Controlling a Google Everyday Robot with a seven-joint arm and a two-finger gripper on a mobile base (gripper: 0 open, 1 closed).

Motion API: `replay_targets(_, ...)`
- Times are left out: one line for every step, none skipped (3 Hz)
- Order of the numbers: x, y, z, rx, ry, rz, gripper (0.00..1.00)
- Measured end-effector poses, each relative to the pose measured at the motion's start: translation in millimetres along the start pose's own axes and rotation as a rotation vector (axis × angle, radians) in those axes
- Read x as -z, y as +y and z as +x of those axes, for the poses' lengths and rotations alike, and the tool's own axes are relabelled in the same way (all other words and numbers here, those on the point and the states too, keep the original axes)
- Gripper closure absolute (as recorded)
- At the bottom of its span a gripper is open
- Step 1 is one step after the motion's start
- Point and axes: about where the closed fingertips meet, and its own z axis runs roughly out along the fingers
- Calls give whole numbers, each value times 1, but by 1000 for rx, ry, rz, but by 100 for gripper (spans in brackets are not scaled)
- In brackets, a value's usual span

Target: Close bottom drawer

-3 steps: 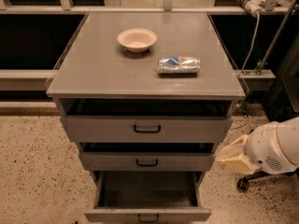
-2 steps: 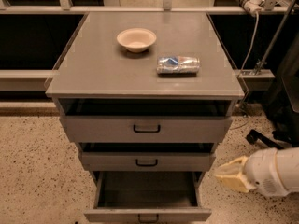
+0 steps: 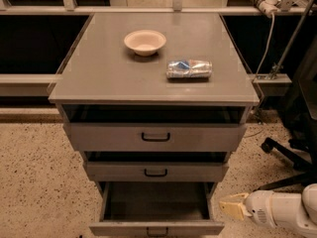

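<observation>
The grey cabinet (image 3: 153, 83) has three drawers. The bottom drawer (image 3: 156, 227) is pulled far out; its empty inside shows and its grey front with a small black loop handle (image 3: 157, 230) sits at the bottom edge of the view. The middle drawer (image 3: 156, 171) and top drawer (image 3: 156, 137) stick out a little. My gripper (image 3: 230, 206), with pale yellow fingertips on a white arm (image 3: 282, 210), is low at the right, just beside the open bottom drawer's right front corner, pointing left. It holds nothing that shows.
On the cabinet top lie a beige bowl (image 3: 145, 41) and a crushed silver can (image 3: 189, 69). A black office chair base (image 3: 290, 155) stands on the speckled floor at the right. Cables and a rail (image 3: 270, 43) run behind.
My arm has dropped lower, from beside the middle drawer down to the level of the bottom drawer. The drawers have not moved.
</observation>
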Motion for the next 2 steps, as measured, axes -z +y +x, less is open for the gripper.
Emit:
replay_targets(-46,-31,34,-100,-39,-61,100)
replay_targets(-74,-28,61,-160,-37,-115,100)
